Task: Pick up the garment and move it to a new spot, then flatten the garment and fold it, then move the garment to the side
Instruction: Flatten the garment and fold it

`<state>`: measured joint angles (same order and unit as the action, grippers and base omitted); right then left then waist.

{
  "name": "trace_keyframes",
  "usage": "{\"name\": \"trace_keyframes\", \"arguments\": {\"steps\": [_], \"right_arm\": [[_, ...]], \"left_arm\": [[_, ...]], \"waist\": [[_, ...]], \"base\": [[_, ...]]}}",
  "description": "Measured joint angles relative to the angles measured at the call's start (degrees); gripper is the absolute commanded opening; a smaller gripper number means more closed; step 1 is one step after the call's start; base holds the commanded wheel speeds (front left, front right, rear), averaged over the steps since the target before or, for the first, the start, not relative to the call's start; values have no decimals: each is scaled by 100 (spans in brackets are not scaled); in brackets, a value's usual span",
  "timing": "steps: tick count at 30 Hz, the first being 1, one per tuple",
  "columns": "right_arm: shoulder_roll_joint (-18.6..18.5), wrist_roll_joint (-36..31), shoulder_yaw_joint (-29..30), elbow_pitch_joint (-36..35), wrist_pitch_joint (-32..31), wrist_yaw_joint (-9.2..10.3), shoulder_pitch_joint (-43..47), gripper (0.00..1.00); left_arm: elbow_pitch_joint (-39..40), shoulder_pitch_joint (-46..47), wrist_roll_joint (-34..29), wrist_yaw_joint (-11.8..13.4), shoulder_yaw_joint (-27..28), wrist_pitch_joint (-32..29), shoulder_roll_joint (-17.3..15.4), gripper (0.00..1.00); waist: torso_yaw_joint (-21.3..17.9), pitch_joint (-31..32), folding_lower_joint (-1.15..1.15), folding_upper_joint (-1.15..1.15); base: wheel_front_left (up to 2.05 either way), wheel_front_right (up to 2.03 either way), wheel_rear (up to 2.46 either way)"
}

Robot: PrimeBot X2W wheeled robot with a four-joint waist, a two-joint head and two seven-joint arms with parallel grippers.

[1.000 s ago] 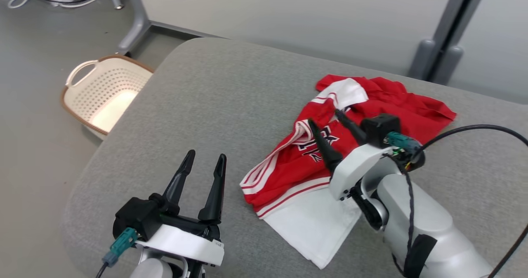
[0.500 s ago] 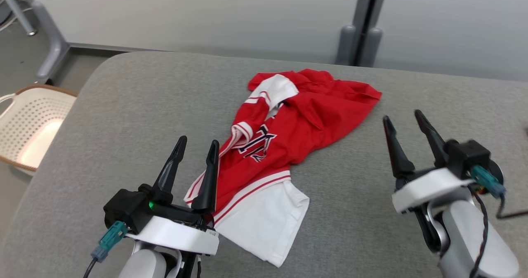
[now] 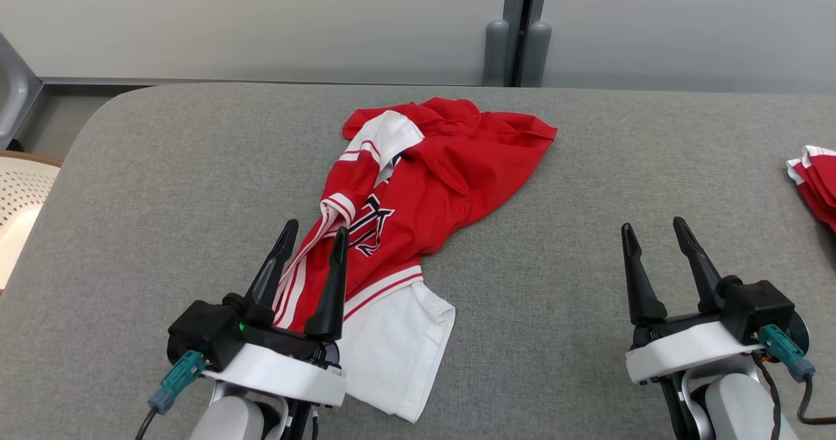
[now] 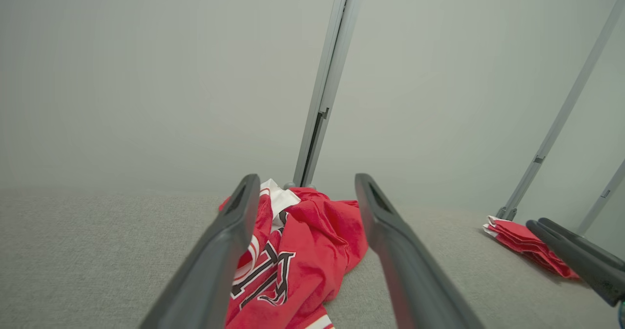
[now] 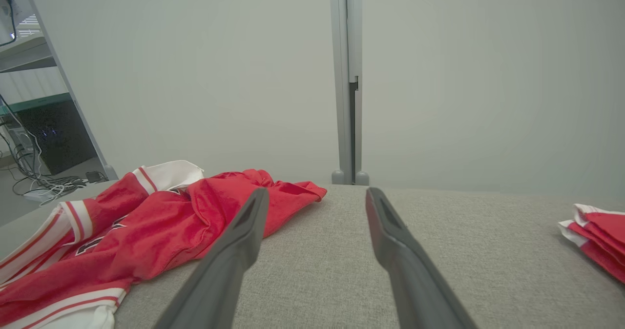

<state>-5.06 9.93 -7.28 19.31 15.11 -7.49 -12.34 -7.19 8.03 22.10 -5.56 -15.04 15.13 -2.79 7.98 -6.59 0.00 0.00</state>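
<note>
**A:** We count one grey padded table across the frame. One red-and-white garment lies crumpled at centre, trailing toward the lower left.

**B:** Two grippers! Our left gripper, lower left, is spread wide over the garment's striped edge, holding nothing. Our right gripper, lower right, is equally wide above bare table.

**A:** And one folded red pile at the right edge.

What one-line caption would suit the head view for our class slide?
Crumpled red garment on a grey surface, with left hand and right hand open.
</note>
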Motion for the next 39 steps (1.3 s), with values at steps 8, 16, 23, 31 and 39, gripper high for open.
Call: {"name": "trace_keyframes", "arguments": {"steps": [8, 16, 23, 31, 39], "right_arm": [[-7, -119, -303, 68, -69, 0, -280, 100], [-114, -277, -1007, 614, -688, 0, -1245, 100], [-186, -318, -1098, 1451, -1024, -1, -2111, 100], [-389, -352, -1121, 2543, -1225, -1, -3101, 100], [-445, -455, -1085, 3343, -1045, -1, -3629, 43]], "left_arm": [[-37, 67, 19, -42, -87, 0, 0, 100], [-35, 232, 149, -42, -268, 0, 0, 100], [-34, 348, 327, 9, -463, 0, -1, 100], [-22, 446, 579, 59, -656, 0, -7, 100], [10, 526, 677, 92, -783, 0, -3, 100]], "waist": [[202, -147, 0, 0], [596, -461, 0, 0], [1004, -747, 0, 0], [1649, -1129, 0, 0], [1952, -1337, 0, 0]], "base": [[0, 0, 0], [0, 0, 0], [0, 0, 0], [0, 0, 0], [0, 0, 0]]}}
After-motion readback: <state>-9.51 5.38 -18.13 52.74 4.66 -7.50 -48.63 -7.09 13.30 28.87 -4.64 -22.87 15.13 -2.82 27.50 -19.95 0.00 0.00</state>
